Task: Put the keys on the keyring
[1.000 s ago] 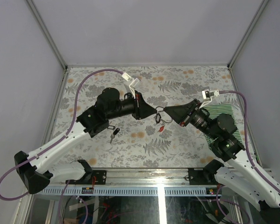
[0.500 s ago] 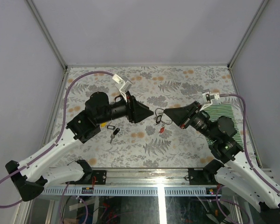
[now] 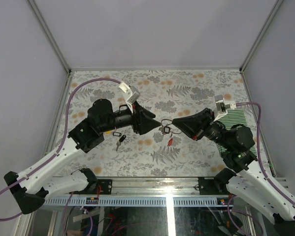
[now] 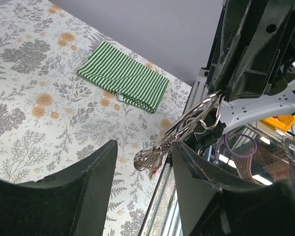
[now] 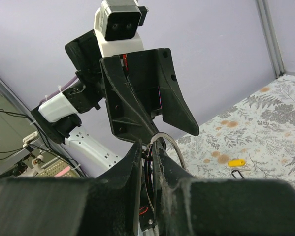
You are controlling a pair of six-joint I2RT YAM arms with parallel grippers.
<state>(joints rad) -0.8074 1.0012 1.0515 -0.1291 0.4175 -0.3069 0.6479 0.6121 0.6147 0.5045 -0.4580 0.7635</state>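
Keyring (image 3: 165, 127) hangs above the middle of the surface (image 3: 196, 88), pinched by the right tool (image 3: 175, 122) at its 3 o'clock, with a red-tagged key (image 3: 170, 139) dangling beneath. Left tool (image 3: 156, 124), at 9 o'clock, is spread, its fingers flanking the ring's end. Black-tagged key (image 3: 119, 141) lies at 8 o'clock.

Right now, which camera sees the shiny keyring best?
The left wrist view: the keyring sits close and sharp, its silver loops pinched by the right gripper. The top view shows only a tiny far-off glint; the right wrist view, just an arc above its fingers.
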